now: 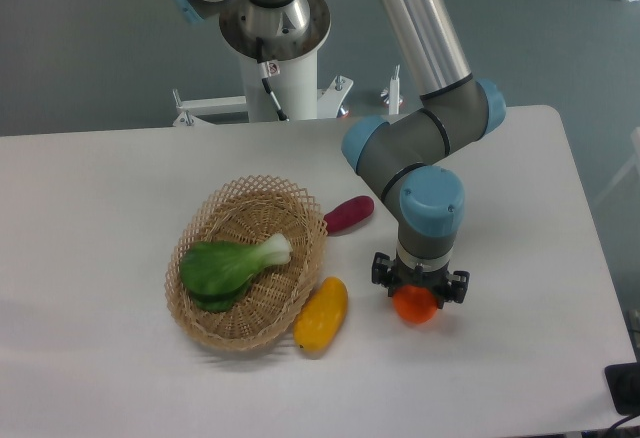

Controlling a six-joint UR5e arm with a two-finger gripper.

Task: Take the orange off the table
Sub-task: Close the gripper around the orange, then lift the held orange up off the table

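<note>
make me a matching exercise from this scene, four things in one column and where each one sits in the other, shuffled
Things:
1. orange
2. green leafy vegetable
3. yellow fruit
4. purple vegetable

Places:
A. inside the wicker basket
B. on the table behind the basket's right rim
C. right under the gripper
D. on the table against the basket's front right edge

Pairs: 1-C, 2-A, 3-D, 4-B
</note>
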